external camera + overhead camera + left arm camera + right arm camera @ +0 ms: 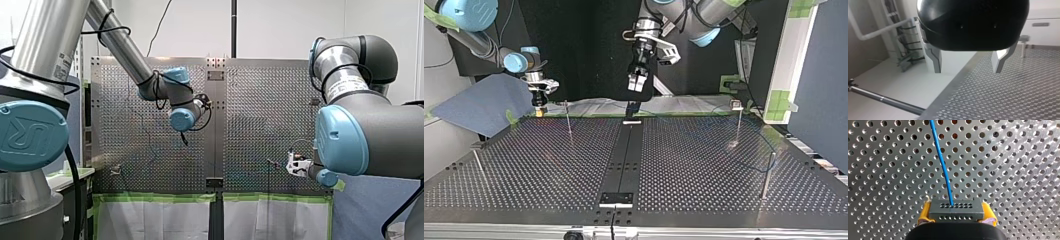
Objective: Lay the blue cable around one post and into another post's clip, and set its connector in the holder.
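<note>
Gripping connector (956, 208) — right hand (956, 213), blue cable (941, 162) plugged in; left hand (967, 62) spread apart.

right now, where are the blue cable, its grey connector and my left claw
thin blue cable (943, 167): right wrist view, midway along it
grey rectangular connector (956, 211): right wrist view, middle of its holed face
black left claw (967, 68): left wrist view, midway between its open fingertips

Perforated metal tabletop (704, 150) takes up the whole lower half of the top view, with a black strip (626, 155) running straight down the middle. In the front view, green tape (155, 197) runs along its bottom edge, with white sheeting (155, 220) below. There's a grey-blue sheet (484, 102) at the top view's left.
</note>
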Action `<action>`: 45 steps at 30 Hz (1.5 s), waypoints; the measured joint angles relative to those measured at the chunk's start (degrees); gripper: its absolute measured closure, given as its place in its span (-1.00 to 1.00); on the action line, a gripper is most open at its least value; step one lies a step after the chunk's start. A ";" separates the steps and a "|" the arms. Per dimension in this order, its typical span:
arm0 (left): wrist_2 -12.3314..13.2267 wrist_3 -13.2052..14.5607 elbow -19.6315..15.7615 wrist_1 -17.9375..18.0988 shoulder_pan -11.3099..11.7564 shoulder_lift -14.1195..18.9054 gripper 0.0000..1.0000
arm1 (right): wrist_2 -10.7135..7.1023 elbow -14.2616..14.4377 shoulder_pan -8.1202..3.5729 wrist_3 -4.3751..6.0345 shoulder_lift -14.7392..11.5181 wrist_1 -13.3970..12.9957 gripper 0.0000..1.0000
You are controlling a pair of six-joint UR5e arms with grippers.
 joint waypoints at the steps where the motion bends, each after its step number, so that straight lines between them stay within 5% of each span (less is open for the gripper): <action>1: 0.09 0.02 -0.43 0.42 -0.10 -0.41 -0.98 | 0.00 0.00 0.01 0.04 0.00 0.00 0.80; 26: -0.16 -0.18 -12.34 10.16 -1.01 -11.82 -0.98 | 0.30 -0.03 -0.15 0.19 -0.05 -0.04 0.80; 45: -0.04 -0.26 -21.99 10.04 -1.00 -12.26 -0.98 | 1.05 0.01 -1.57 -0.74 -2.09 1.27 0.80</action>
